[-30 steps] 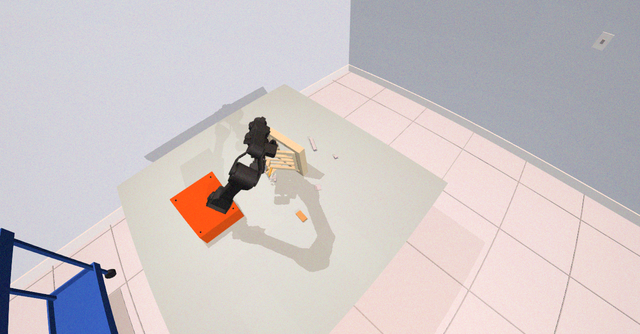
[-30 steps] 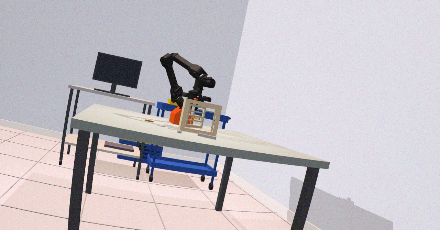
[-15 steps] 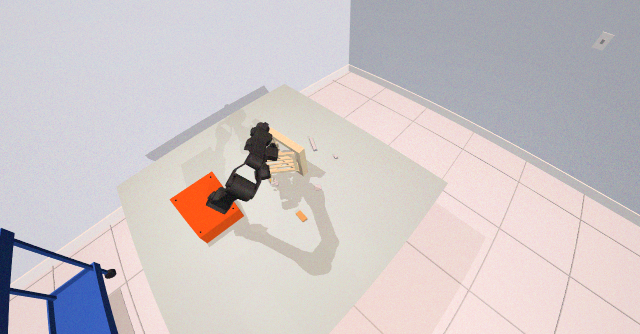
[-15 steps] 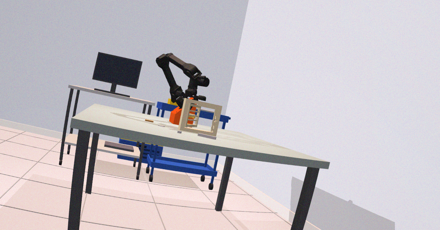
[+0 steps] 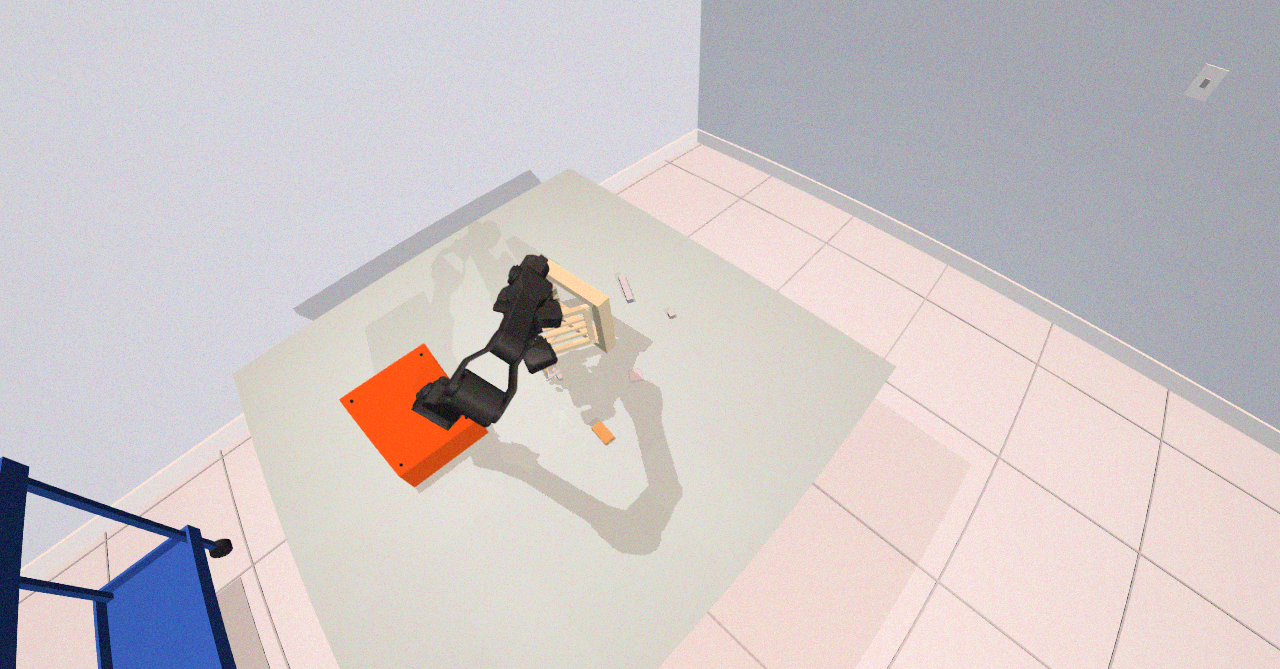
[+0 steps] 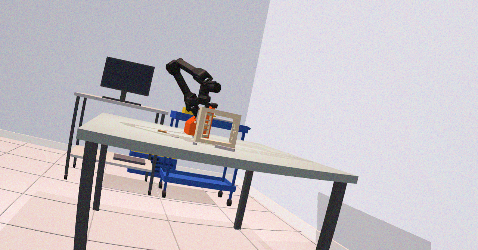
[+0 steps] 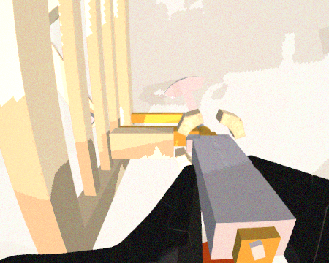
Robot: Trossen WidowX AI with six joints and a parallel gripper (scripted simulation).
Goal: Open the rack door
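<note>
My gripper [image 7: 218, 169] is shut on the door's grey handle [image 7: 241, 183], which stands between the black fingers in the wrist view. The slatted door [image 5: 570, 330] [image 6: 207, 125] [image 7: 72, 73] stands swung well out of the pale wooden frame [image 5: 580, 283] [image 6: 199, 125], on the robot's side. It looks narrow in the exterior view, close to the left post. Its exact angle cannot be told. Cream curved pieces [image 7: 232, 123] show past the handle's far end. The fingertips are hidden in the top and exterior views, and the handle's turn is hard to judge.
The orange base block [image 5: 393, 405] [image 6: 189, 127] stands under the arm. An orange block [image 5: 603, 432] [image 6: 161, 131], a pinkish bar [image 5: 625, 287] and a small pale block [image 5: 671, 313] lie on the table [image 5: 760, 378] [image 6: 283, 163]. A pink fan-shaped piece [image 7: 186, 87] lies past the handle.
</note>
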